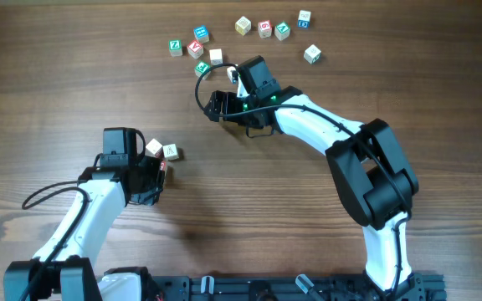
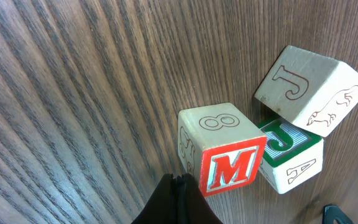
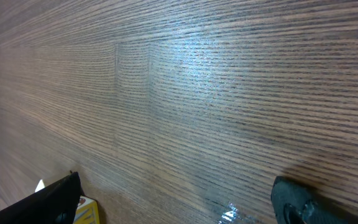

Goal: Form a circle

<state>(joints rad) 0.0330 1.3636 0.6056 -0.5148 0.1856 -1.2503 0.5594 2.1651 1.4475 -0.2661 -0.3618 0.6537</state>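
Observation:
The circle is a tight cluster of three pale wooden alphabet cubes (image 1: 164, 154) on the table's left half. In the left wrist view they touch one another: a cube with a red M face (image 2: 224, 149), a cube with a green J and an A (image 2: 289, 157), and a plain cube with a J (image 2: 312, 90). My left gripper (image 1: 159, 177) (image 2: 180, 184) is shut and empty, its tip just beside the M cube. My right gripper (image 1: 217, 104) (image 3: 176, 208) is open over bare wood, with nothing between its fingers.
Several loose alphabet cubes (image 1: 216, 56) lie scattered along the far edge, from one with a green face (image 1: 176, 48) to one at the right (image 1: 311, 54). A yellow-faced cube (image 3: 86, 211) sits by the right gripper's left finger. The right arm (image 1: 366, 167) crosses the table's right half.

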